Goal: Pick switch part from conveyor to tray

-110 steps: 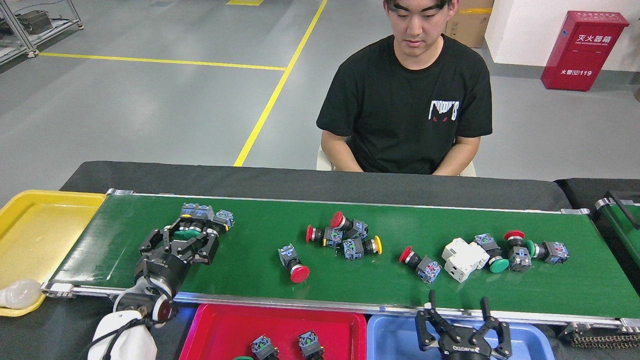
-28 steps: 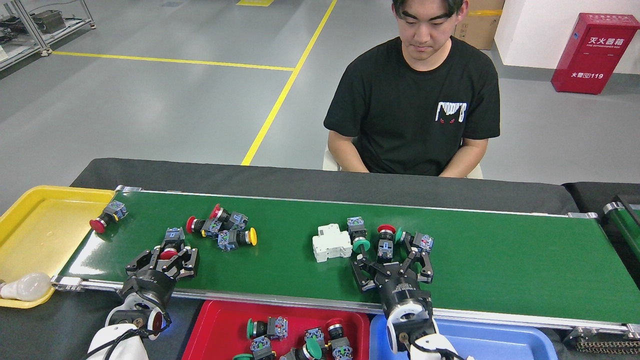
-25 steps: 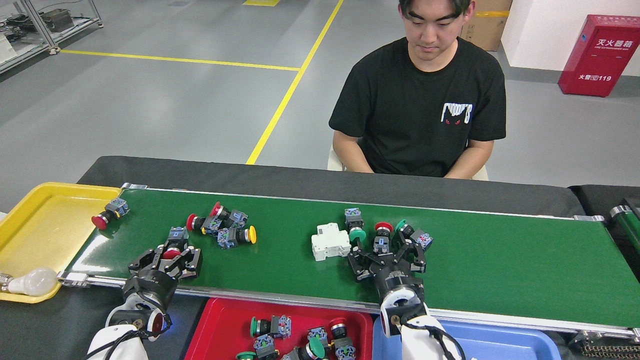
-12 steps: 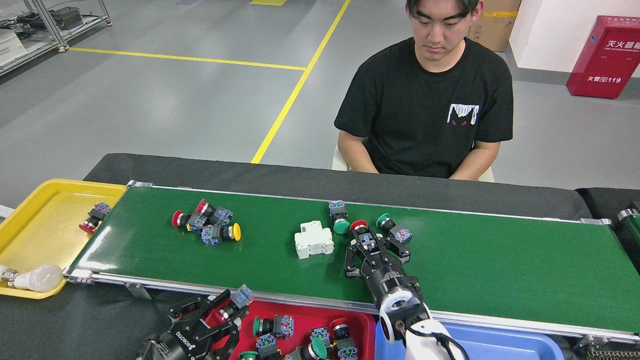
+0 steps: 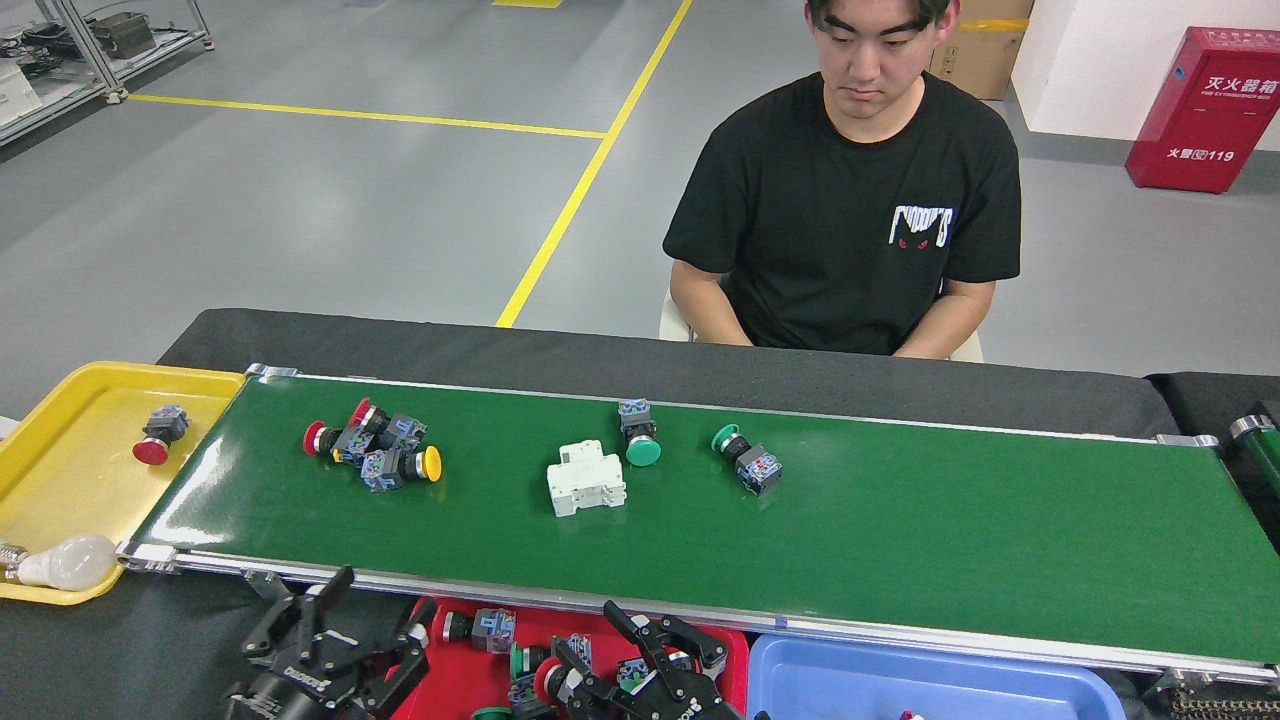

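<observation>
Both arms are working low at the near edge, over the red tray (image 5: 455, 665), because that is where picked parts are being dropped. The left gripper (image 5: 330, 640) is hanging with fingers spread wide and nothing between them; a switch part (image 5: 480, 627) is lying in the tray just beside it. The right gripper (image 5: 650, 665) is hovering over the tray's right half, fingers spread wide open; a red-capped switch (image 5: 552, 680) is lying in the tray below. On the conveyor (image 5: 900, 540), a cluster of three switches (image 5: 372, 450) is sitting at the left, near the yellow tray (image 5: 70, 470). A white breaker (image 5: 586, 478) is lying mid-belt, two green-capped switches (image 5: 745, 458) just right of it. The blue tray (image 5: 900, 680) is waiting, probably for non-switch items.
</observation>
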`<state>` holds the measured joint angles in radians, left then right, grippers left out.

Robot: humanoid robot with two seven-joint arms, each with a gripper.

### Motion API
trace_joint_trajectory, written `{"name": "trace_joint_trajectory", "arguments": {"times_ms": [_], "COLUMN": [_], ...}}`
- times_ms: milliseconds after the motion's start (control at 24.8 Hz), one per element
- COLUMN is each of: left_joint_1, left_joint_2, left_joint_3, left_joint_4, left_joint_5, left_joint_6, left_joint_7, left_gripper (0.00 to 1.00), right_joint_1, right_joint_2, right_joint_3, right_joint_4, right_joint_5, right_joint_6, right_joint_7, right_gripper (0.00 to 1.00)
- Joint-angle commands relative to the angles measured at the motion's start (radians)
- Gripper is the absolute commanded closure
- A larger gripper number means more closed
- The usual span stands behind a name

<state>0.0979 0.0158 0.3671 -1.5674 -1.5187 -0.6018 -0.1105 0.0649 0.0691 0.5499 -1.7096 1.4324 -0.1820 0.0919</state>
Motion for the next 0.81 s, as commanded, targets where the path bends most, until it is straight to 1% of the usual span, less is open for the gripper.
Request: {"name": "trace_joint_trajectory", "arguments": {"times_ms": [0,121,161,242,282,322,363,443,483,564,644,765], "left_joint_1": [-0.009,-0.043,-0.073,-0.155,-0.182,-0.225,-0.268,-0.353,-0.374,-0.417,-0.458,-0.487], "left_joint_2": [0.009,0.019,0.035,0.098,0.111,0.131,0.142,0.181,0.199,0.228,0.242,0.263], "left_joint_3": [0.015,0.018,0.016,0.004,-0.002,-0.02,-0.037,-0.063,-0.069,-0.085,-0.097,-0.097], "left_joint_4": [-0.005,0.03,0.055,0.141,0.178,0.236,0.283,0.398,0.448,0.52,0.579,0.67], "left_joint_5": [0.003,0.002,-0.002,-0.012,-0.023,-0.046,-0.057,-0.063,-0.061,-0.058,-0.055,-0.054], "left_joint_6": [0.016,0.04,0.054,0.094,0.108,0.128,0.135,0.137,0.135,0.132,0.131,0.131], "left_joint_7": [0.008,0.009,0.009,0.011,0.011,0.02,0.038,0.072,0.074,0.074,0.074,0.086], "left_gripper": [0.0,0.0,0.0,0.0,0.0,0.0,0.0,0.0,0.0,0.0,0.0,0.0], "right_joint_1": [-0.001,0.047,0.058,0.088,0.104,0.131,0.161,0.228,0.253,0.308,0.334,0.339], "right_joint_2": [-0.008,-0.012,-0.012,-0.011,-0.009,-0.011,-0.011,-0.023,-0.038,-0.068,-0.071,-0.071], "right_joint_3": [-0.074,-0.265,-0.338,-0.528,-0.584,-0.665,-0.728,-0.852,-0.897,-0.959,-0.99,-0.998], "right_joint_4": [-0.042,-0.059,-0.059,-0.058,-0.058,-0.058,-0.058,-0.058,-0.058,-0.056,-0.056,-0.056], "right_joint_5": [-0.006,-0.007,-0.007,-0.01,-0.013,-0.03,-0.061,-0.141,-0.159,-0.173,-0.184,-0.187], "right_joint_6": [0.055,0.111,0.127,0.151,0.151,0.15,0.147,0.144,0.139,0.131,0.131,0.13], "right_joint_7": [-0.003,-0.023,-0.037,-0.086,-0.107,-0.135,-0.153,-0.163,-0.164,-0.167,-0.187,-0.202], "right_gripper": [0.0,0.0,0.0,0.0,0.0,0.0,0.0,0.0,0.0,0.0,0.0,0.0]}}
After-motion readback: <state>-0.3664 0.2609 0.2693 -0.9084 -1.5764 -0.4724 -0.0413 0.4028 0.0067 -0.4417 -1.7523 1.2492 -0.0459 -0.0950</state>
